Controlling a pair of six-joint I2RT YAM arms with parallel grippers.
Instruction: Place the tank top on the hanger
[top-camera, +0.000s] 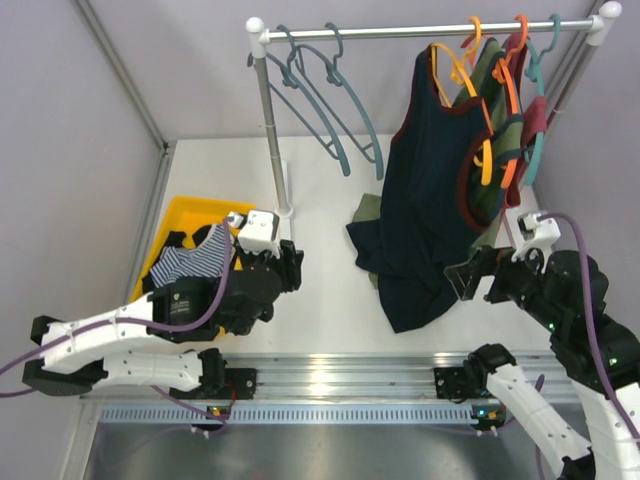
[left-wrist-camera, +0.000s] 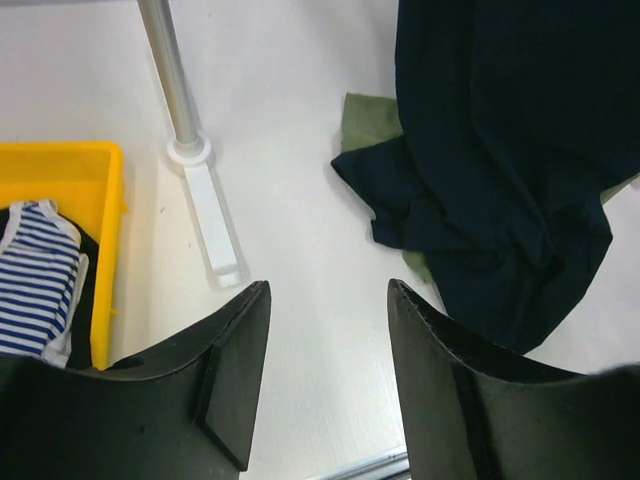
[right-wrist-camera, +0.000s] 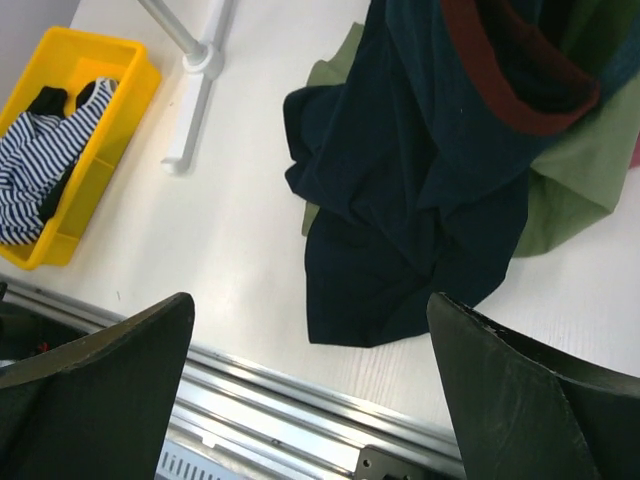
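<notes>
The dark navy tank top (top-camera: 430, 200) with maroon trim hangs on the yellow-orange hanger (top-camera: 462, 62), whose hook is over the rail (top-camera: 420, 30). Its hem pools on the white table. It also shows in the left wrist view (left-wrist-camera: 500, 150) and in the right wrist view (right-wrist-camera: 420, 180). My left gripper (top-camera: 292, 268) is open and empty, well above the table left of the top; its fingers (left-wrist-camera: 235, 370) frame bare table. My right gripper (top-camera: 470, 278) is open and empty beside the top's lower right edge; both fingers show.
An olive-green top (top-camera: 488, 190) and a maroon garment (top-camera: 530, 110) hang behind on orange and teal hangers. Blue-grey hangers (top-camera: 330, 100) hang at the rail's left. The rack post (top-camera: 272, 130) stands mid-table. A yellow bin (top-camera: 180, 215) holds a striped garment (top-camera: 195, 258).
</notes>
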